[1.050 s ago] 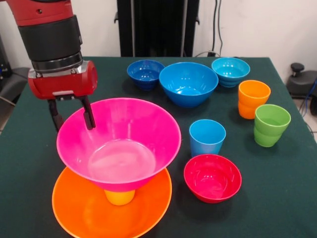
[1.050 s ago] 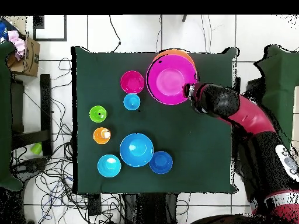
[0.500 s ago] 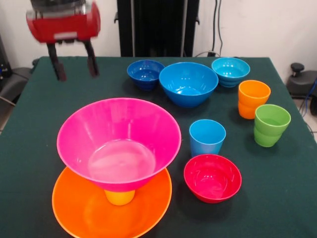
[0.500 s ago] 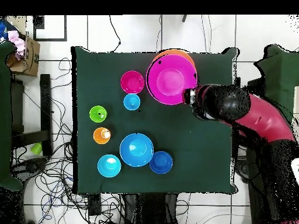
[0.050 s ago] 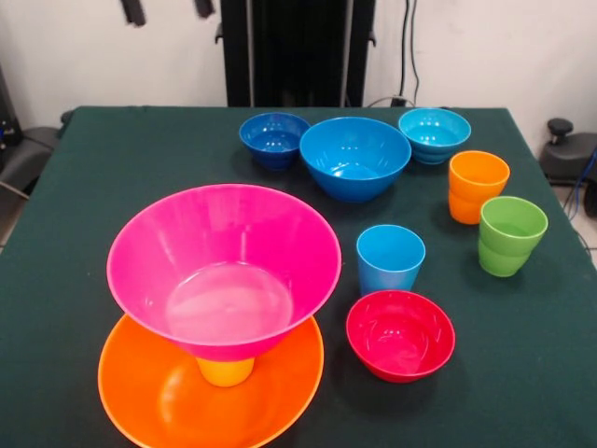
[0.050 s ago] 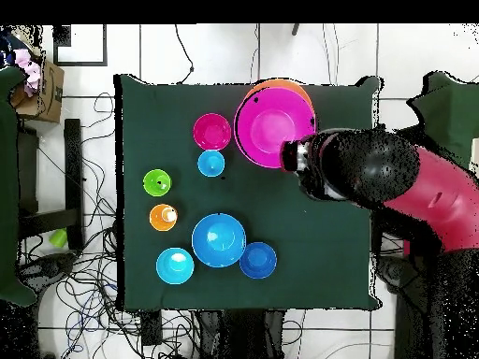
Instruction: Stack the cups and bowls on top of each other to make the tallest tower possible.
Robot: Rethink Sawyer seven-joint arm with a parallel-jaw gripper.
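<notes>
The gripper [image 5: 168,9] is showing only as two dark fingertips at the top edge of the front view, standing apart with nothing between them, high above the table beside the tower. In the overhead view the red and black arm [image 6: 393,178] is reaching in over the table beside the stack.

Nearest below it, the tower is standing at three pieces: the large glossy orange plastic bowl [image 5: 159,401] is sitting on the dark green table [image 5: 75,187] close to the near edge, the small yellow plastic cup [image 5: 225,371] is standing in its middle, and the large glossy pink plastic bowl [image 5: 224,271] is resting upright on that cup, looking level.

Everything else is waiting loose. The light-blue plastic cup [image 5: 390,259] is standing just beside the pink bowl, with the small red bowl [image 5: 400,333] just in front of it. Further off, the orange cup [image 5: 478,186] and green cup [image 5: 509,234] are standing near the side edge, and the small dark blue bowl [image 5: 273,138], medium blue bowl [image 5: 354,157] and small cyan bowl [image 5: 434,133] are lining the far side.

So the tower looks under halfway. Open cloth is lying behind the tower and down the middle, giving clear room to travel to the light-blue cup; the tower itself is sitting near the table's edge, so a nudge there could tip it.
</notes>
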